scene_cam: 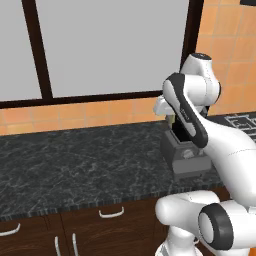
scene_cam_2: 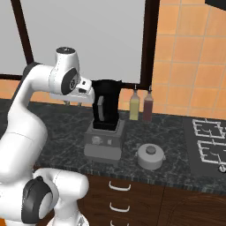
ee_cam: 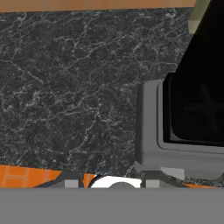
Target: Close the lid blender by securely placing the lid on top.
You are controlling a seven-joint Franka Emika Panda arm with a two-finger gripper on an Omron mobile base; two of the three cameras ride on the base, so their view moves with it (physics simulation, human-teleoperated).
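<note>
while the white arm crosses the left base view, the blender [scene_cam: 186, 155] sits half hidden behind it on the dark marble counter [scene_cam: 75, 160]. from the right base camera its black jar stands open-topped, near two bottles [scene_cam_2: 141, 104] and its lid. the hand view looks down beside the grey base (finger spacing: i cannot tell).

Blender [scene_cam_2: 104, 128] stands on the counter [scene_cam: 75, 165], near its front edge. In the right base view, 2 bottles [scene_cam_2: 141, 105] stand behind it to the right against the wall, the blender's lid [scene_cam_2: 151, 156] sits just right of its base, and the stove [scene_cam_2: 207, 141] lies further right.
</note>
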